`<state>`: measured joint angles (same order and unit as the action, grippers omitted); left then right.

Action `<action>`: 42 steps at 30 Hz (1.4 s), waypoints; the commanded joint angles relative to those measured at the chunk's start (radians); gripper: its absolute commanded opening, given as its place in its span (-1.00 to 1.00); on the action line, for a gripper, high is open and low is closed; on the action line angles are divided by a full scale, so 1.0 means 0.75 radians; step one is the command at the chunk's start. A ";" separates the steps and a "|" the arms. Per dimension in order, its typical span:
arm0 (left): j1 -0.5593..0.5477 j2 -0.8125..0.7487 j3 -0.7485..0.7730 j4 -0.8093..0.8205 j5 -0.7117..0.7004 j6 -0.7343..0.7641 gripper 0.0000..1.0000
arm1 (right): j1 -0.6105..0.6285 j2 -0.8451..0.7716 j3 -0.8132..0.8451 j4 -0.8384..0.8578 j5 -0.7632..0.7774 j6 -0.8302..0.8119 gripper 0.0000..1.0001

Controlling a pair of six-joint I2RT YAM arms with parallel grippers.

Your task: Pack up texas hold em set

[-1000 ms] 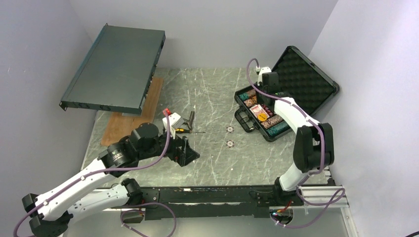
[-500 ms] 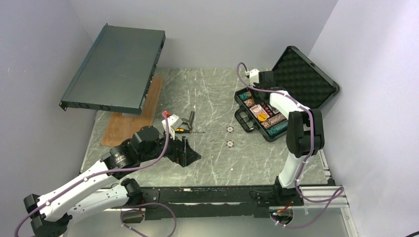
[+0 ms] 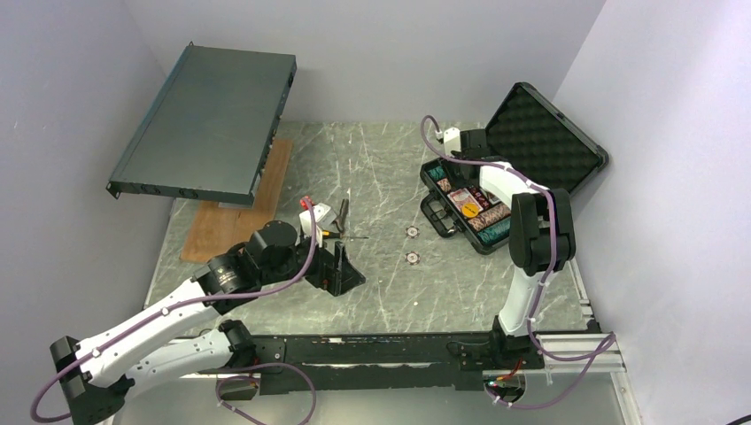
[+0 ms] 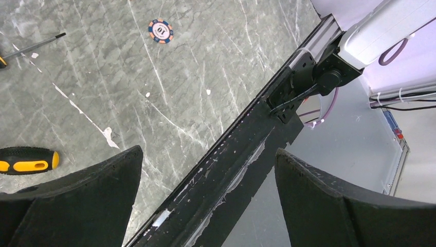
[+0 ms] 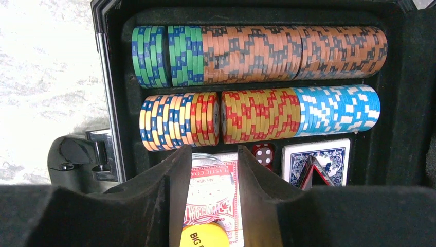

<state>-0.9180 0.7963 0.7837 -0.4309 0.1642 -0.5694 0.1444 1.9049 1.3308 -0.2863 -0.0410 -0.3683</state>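
Soft, even light from overhead in the top view, and the grey table shows no hard glare at all. The tilted rack throws a broad, fuzzy shadow over the wooden board beneath it, and the foam of the case lid swallows the light almost to black. Down at the right wrist, the chips are crisp and rich in colour, but the table at the left is blown out to white, and the right gripper looms dark and blurry up close. Left wrist now: tabletop sharp, the number on the loose chip readable, the left gripper a murky foreground, the white arm casing overexposed.
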 commanded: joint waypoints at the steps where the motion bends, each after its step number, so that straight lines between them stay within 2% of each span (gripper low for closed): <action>1: -0.004 0.008 0.062 0.038 0.012 -0.012 0.99 | 0.004 -0.048 0.022 0.068 -0.011 0.042 -0.14; 6: -0.004 0.006 0.050 0.041 0.017 -0.026 0.99 | 0.004 -0.086 0.041 0.011 0.050 0.110 -0.11; 9: -0.004 0.006 0.044 0.042 0.019 -0.033 0.99 | 0.005 -0.205 -0.020 0.031 0.064 0.264 -0.09; 10: -0.004 0.008 0.041 0.039 0.017 -0.034 0.99 | 0.013 -0.272 -0.074 0.074 0.000 0.335 -0.05; 13: -0.004 0.014 0.033 0.019 0.001 -0.044 0.99 | 0.061 -0.511 -0.285 0.216 -0.033 0.643 0.31; 14: -0.004 0.016 0.031 0.010 -0.012 -0.052 0.99 | 0.081 -0.577 -0.344 0.234 -0.032 0.742 0.76; 15: -0.002 0.019 0.023 0.001 -0.025 -0.057 0.99 | 0.095 -0.639 -0.385 0.231 -0.073 0.822 0.97; 16: -0.002 0.025 0.017 -0.005 -0.035 -0.060 0.99 | 0.110 -0.683 -0.412 0.194 -0.116 0.889 1.00; 19: 0.003 0.042 0.008 -0.012 -0.048 -0.061 0.99 | 0.155 -0.701 -0.398 -0.024 -0.230 1.014 1.00; 21: 0.002 0.057 0.011 -0.001 -0.057 -0.063 0.99 | 0.203 -0.627 -0.331 -0.228 -0.327 0.990 1.00; 22: 0.001 0.066 0.015 0.002 -0.062 -0.065 0.99 | 0.241 -0.585 -0.293 -0.317 -0.289 0.972 1.00; 24: 0.003 0.085 0.025 0.008 -0.077 -0.070 0.99 | 0.344 -0.518 -0.267 -0.438 -0.072 0.997 1.00; 28: 0.002 0.111 0.037 0.009 -0.090 -0.086 0.99 | 0.508 -0.419 -0.302 -0.478 0.118 0.996 0.97; 35: 0.003 0.089 0.000 0.002 -0.092 -0.119 0.99 | 0.620 -0.313 -0.314 -0.446 0.123 1.029 0.58; 41: 0.004 0.097 0.001 0.006 -0.093 -0.122 0.99 | 0.669 -0.270 -0.343 -0.441 0.114 1.062 0.45; 42: 0.003 0.099 0.005 0.003 -0.097 -0.119 0.99 | 0.672 -0.268 -0.354 -0.433 0.112 1.062 0.38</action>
<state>-0.9176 0.8768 0.7780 -0.4389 0.1078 -0.6495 0.6292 1.6966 1.0847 -0.6125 0.0219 0.3985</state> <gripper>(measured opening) 0.994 0.733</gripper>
